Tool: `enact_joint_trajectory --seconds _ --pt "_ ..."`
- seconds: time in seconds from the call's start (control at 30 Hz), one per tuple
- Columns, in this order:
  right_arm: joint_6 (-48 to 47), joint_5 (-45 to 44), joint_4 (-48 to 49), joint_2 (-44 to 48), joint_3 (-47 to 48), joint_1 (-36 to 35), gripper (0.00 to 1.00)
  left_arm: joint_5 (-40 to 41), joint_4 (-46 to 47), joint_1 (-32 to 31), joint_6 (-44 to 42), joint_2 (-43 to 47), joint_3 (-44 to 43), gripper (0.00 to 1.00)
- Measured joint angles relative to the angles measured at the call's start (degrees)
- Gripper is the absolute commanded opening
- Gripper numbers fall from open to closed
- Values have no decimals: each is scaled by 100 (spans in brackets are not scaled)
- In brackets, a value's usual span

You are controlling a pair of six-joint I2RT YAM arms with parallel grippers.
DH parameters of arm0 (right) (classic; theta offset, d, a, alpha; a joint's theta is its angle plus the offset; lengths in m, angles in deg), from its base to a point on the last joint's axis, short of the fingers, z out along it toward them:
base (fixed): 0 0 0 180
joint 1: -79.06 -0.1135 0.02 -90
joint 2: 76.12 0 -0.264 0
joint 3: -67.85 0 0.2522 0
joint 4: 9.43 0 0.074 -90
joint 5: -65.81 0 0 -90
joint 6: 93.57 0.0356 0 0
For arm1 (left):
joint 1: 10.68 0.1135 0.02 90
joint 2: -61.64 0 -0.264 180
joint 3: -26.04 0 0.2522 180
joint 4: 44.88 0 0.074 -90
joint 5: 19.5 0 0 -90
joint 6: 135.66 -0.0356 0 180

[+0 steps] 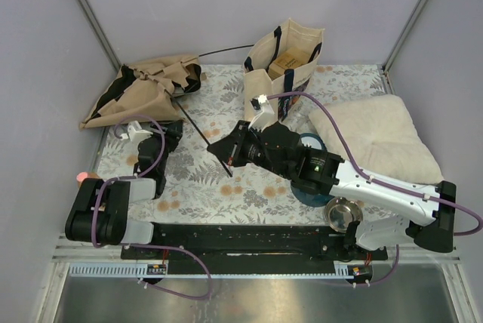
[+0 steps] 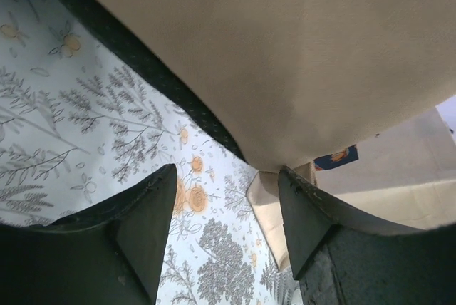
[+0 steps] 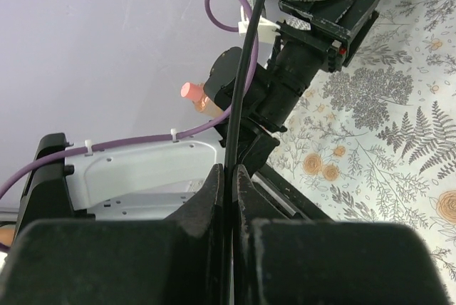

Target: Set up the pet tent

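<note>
Tent (image 1: 143,85) lies crumpled at the far-left corner of the worktop (image 1: 226,195), not yet standing.
Our right jaws are clamped on a thin black pole (image 3: 243,70) that runs back to the heap. Our left jaws stand apart just under the tan cloth (image 2: 285,70), and we see nothing gripped between them. We judge two risks. The slim pole may twist or slip in so narrow a pinch. If the left jaws shut on loose cloth alone, a pull could drag the whole heap instead of spreading it, or push it towards the tote (image 1: 290,55).
</note>
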Motion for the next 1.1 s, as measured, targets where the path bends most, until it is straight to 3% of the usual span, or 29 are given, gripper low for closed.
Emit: enact_joint_trajectory --seconds 0.3,0.73,1.1 --pt "57 116 2 -31 20 0 0 -4 776 -9 -188 -221 0 59" --pt "98 138 -4 -125 157 2 0 197 -140 -769 -1617 142 -125 54" --pt "118 138 -4 -129 166 2 0 710 -496 -916 -1829 46 -568 35"
